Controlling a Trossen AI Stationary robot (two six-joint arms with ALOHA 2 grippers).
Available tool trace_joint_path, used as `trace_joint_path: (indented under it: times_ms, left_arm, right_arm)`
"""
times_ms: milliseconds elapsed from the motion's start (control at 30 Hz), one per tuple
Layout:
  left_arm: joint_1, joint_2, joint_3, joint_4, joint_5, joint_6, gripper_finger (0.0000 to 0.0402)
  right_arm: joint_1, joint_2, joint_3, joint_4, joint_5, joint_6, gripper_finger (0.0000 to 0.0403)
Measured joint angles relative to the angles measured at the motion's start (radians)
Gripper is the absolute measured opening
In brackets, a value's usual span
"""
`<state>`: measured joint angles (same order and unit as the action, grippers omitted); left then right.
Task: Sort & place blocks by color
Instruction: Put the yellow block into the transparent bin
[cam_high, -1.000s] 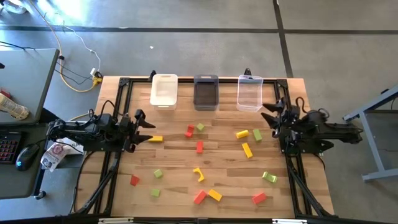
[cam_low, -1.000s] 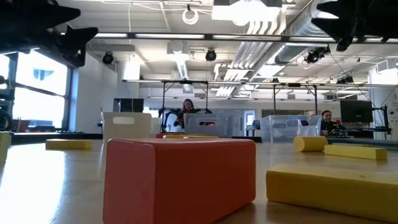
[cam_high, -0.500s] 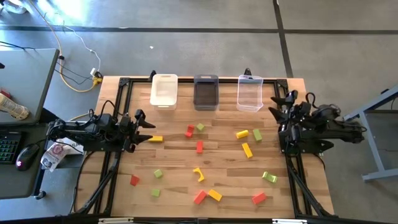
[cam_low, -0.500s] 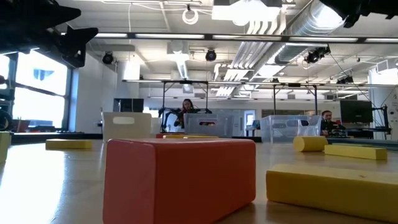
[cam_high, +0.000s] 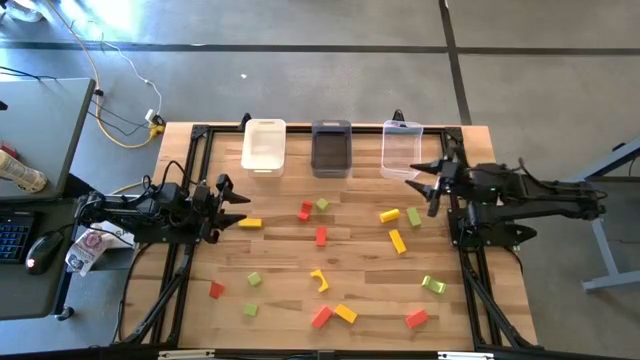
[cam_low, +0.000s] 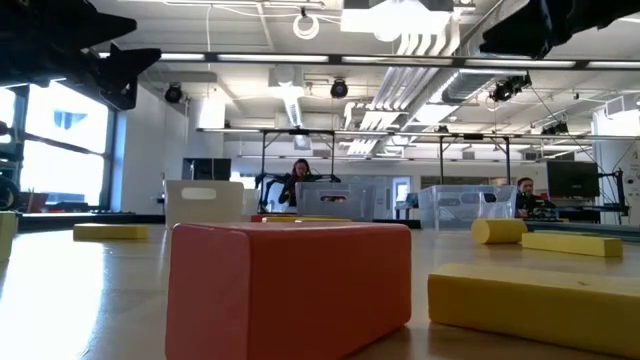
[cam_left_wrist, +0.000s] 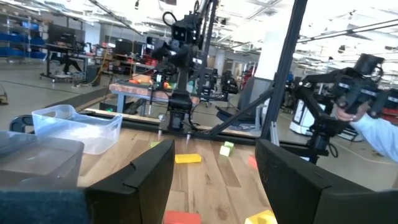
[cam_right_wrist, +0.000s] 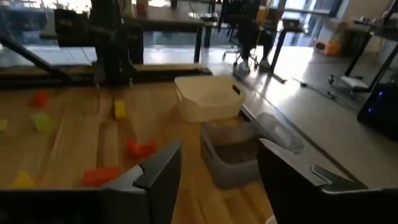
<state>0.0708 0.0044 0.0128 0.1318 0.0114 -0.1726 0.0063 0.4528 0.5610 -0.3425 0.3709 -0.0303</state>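
- Right end effector (cam_high: 428, 182) hangs above the surface (cam_high: 280, 265), just in front of the clear bin (cam_high: 401, 150), fingers spread wide and holding nothing.
- Left end effector (cam_high: 232, 207) waits at the left edge, fingers apart too, empty.
- Nearest piece to the right arm: a yellow block (cam_high: 389, 215) with a green block (cam_high: 414, 216) beside it, both a little toward the front edge and centre from that end effector. My call is one of these goes first.
- A yellow bar (cam_high: 397, 241) lies just beyond them, long axis running roughly front to back, slightly slanted.
- The left arm has its own easy pick: a yellow bar (cam_high: 250, 223) well below its fingertips, long axis across the surface.
- Count from above: five red, five yellow counting the angled piece (cam_high: 319, 280), five green. All fifteen lie loose on the surface.
- Three bins in a row at the back: white bin (cam_high: 264, 146), grey bin (cam_high: 331, 148), then the clear one. Nothing shows inside any of them, so sorting looks unstarted.
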Motion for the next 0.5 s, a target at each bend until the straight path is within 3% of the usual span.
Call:
trace_joint_path:
  times_ms: [333,500]
  left_arm:
    - [0.000,0.000,0.000,0.000,0.000,0.000,0.0211]
    - [0.000,0.000,0.000,0.000,0.001,0.000,0.0211]
  right_arm:
    - [0.000,0.174,0.010,-0.057,-0.009,0.068,0.0195]
    - [0.000,0.250,0.010,-0.074,-0.069,0.120,0.0195]
